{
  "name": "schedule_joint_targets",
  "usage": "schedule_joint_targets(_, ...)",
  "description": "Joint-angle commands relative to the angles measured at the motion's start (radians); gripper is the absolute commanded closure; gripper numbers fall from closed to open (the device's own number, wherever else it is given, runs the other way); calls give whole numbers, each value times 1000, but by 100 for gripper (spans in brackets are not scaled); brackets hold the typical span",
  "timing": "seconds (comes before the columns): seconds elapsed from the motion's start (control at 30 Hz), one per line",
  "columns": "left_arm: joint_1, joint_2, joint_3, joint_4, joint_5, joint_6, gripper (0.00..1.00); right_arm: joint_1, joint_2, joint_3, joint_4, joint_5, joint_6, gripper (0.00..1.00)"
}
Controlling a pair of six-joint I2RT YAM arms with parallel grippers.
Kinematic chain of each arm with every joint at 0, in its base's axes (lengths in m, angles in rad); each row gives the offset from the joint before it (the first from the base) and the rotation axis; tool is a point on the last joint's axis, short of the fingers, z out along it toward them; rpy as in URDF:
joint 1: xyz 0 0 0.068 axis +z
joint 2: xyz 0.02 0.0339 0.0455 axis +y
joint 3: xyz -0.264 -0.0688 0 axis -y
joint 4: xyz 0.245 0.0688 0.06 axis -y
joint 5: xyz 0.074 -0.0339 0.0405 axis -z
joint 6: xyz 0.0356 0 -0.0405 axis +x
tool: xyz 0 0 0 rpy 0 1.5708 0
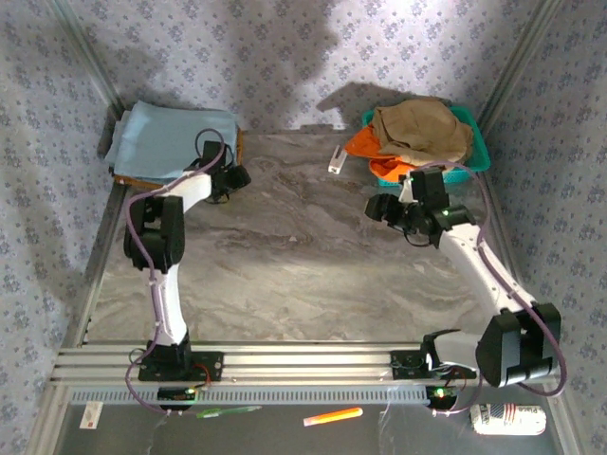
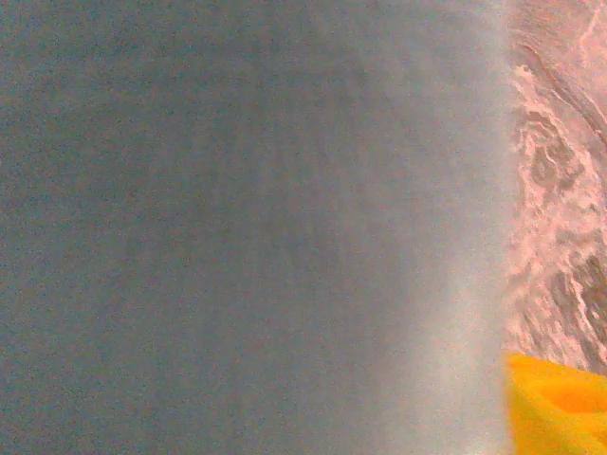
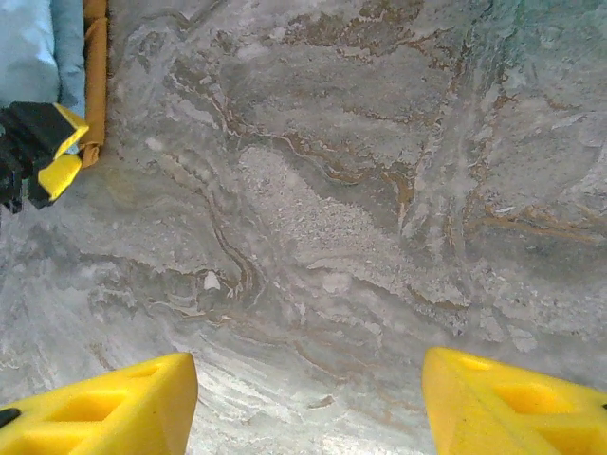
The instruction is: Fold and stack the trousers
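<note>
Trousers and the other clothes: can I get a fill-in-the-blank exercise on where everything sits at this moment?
1. The folded trousers lie in the far ___ corner of the table.
2. The tan garment lies on top of the ___ garment in the basket.
3. The right gripper hangs over bare table with its jaws ___.
Missing words: left; orange; open.

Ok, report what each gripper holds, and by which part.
Right gripper: holds nothing, its jaws apart over the table. Left gripper: at the edge of the folded trousers; whether it grips them cannot be told.
</note>
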Motion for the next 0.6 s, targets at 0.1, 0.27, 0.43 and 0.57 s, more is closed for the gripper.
schedule_joint_targets(0.1,-115,-507,-279,-26,-223,108,1,-11,-196,25,-89,-8,-6,0)
schedule_joint_targets(0.27,-287,-990,-487,-122,-526,166,0,25,-359,54,-132,61,-15,0)
schedule_joint_targets(0.43,-425,-1355,-585,-297,-886,22,0,268,-507,-60,48,377,92,0)
schedule_joint_targets(0.57,-421,-1585,-823,-16,-854,216,0,401,-472,-103,95,605,-39,0)
